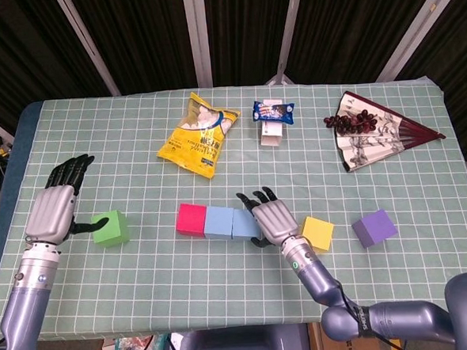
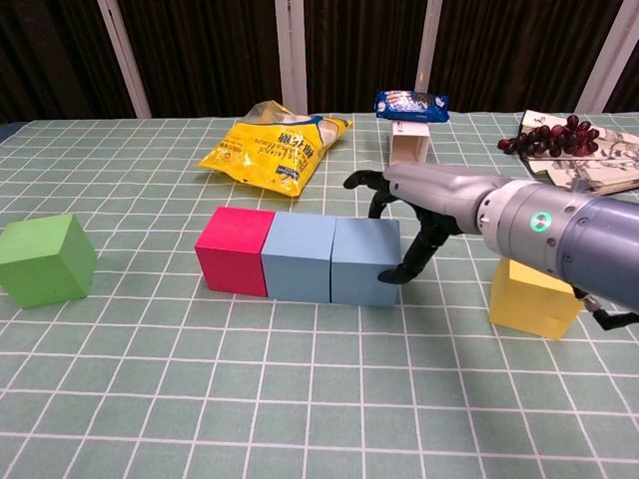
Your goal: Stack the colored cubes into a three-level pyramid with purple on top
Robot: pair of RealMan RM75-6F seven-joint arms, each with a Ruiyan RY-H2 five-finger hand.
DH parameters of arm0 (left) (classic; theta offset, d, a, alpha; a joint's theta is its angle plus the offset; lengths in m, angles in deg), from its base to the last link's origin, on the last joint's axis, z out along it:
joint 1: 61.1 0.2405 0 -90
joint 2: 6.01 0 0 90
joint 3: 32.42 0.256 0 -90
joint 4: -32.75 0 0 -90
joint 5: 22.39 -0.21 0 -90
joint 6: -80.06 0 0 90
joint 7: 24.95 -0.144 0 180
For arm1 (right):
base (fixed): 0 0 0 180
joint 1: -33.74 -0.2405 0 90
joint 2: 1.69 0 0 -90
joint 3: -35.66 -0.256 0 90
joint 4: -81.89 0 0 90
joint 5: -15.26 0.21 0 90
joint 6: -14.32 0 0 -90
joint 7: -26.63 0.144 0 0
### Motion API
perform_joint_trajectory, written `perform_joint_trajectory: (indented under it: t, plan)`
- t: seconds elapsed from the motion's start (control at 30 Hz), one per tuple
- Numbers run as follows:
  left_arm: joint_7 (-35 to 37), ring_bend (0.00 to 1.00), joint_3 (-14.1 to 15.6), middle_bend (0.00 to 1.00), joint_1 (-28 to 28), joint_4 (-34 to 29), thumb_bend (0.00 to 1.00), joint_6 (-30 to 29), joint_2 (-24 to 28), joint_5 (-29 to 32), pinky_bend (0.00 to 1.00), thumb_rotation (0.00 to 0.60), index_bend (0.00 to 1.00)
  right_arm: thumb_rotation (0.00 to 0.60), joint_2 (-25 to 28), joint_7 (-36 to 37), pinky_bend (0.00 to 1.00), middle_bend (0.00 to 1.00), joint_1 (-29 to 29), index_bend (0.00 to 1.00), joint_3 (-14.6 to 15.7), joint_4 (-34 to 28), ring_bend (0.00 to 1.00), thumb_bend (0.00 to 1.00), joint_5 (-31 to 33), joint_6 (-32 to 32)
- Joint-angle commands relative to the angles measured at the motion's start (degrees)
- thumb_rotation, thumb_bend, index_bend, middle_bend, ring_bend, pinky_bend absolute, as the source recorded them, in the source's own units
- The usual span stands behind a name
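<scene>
A red cube (image 1: 192,219) and two blue cubes (image 1: 219,222) (image 1: 243,223) stand side by side in a row at mid-table, their faces touching. My right hand (image 1: 274,220) is against the right side of the rightmost blue cube (image 2: 364,261), fingers spread behind it and thumb at its front face near the right edge. Just right of that hand lies a yellow cube (image 1: 318,233), and a purple cube (image 1: 374,227) sits further right. My left hand (image 1: 55,210) is spread flat, holding nothing, with its thumb reaching toward the green cube (image 1: 111,228).
A yellow chip bag (image 1: 197,134), a snack pack on a white box (image 1: 272,113) and a paper fan with grapes (image 1: 373,131) lie along the far half of the checked tablecloth (image 1: 145,283).
</scene>
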State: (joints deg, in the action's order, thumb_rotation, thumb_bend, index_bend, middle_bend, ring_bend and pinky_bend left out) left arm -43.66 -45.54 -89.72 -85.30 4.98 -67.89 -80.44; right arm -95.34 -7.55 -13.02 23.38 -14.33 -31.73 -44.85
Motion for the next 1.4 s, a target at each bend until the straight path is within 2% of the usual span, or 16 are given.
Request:
perform_joint_trajectory:
  t: [0.03, 1.4]
  plan:
    - [0.1, 0.00, -0.1, 0.03, 0.0, 0.1, 0.09, 0.0, 0.0, 0.1, 0.04, 0.600, 0.00, 0.600, -0.1, 0.0, 0.00, 0.35, -0.2, 0.00, 0.0, 0.2, 0.12, 0.26, 0.1, 0.1]
    - [-0.1, 0.00, -0.3, 0.03, -0.1, 0.7, 0.09, 0.6, -0.1, 0.9, 0.04, 0.600, 0.00, 0.600, -0.2, 2.4, 0.00, 0.35, -3.1, 0.00, 1.4, 3.9, 0.12, 0.26, -2.2, 3.1]
